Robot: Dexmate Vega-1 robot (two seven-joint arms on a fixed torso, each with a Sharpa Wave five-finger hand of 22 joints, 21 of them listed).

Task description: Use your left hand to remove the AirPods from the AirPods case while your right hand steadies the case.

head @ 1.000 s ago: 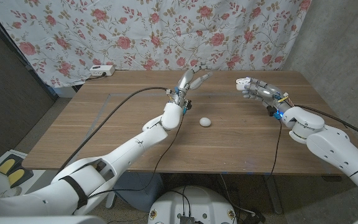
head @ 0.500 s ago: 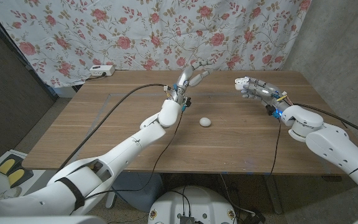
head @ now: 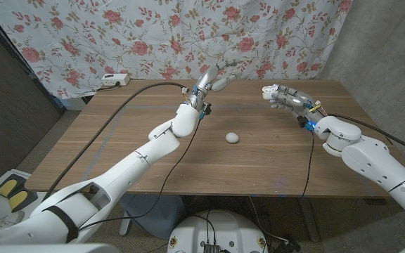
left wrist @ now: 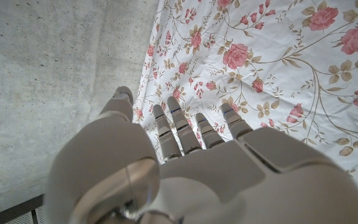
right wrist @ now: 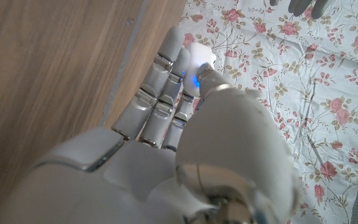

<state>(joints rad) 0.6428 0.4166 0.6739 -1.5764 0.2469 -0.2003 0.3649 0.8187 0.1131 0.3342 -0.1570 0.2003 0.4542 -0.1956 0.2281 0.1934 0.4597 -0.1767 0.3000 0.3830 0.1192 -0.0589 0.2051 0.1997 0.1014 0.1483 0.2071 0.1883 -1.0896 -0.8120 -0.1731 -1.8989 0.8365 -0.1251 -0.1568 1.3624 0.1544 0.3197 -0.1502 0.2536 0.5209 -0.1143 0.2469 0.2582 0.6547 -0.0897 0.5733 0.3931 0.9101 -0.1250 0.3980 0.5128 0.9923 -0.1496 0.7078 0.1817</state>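
My right hand (head: 283, 97) hovers above the far right part of the worktop (head: 118, 147), its fingers closed around the AirPods case (head: 268, 92). From the head view only a small white bit of that case shows at my fingertips. The right wrist view is clearer: the white case (right wrist: 199, 59) sits pinched between my thumb and fingers (right wrist: 157, 93), with a small blue light glowing at it. Whether the lid is open I cannot make out in either picture.

My left hand (head: 214, 79) is raised above the far edge of the worktop, in front of the floral curtain (head: 153, 35), fingers spread and holding nothing. The left wrist view shows the palm side of that hand (left wrist: 185, 168) with its fingers (left wrist: 179, 124) reaching toward the curtain and a grey concrete wall (left wrist: 48, 74).

A small white rounded thing (head: 232, 138) lies on the worktop between my two arms, well apart from both hands; it is too small to tell what it is. A white power strip (head: 114, 80) rests at the far left corner.
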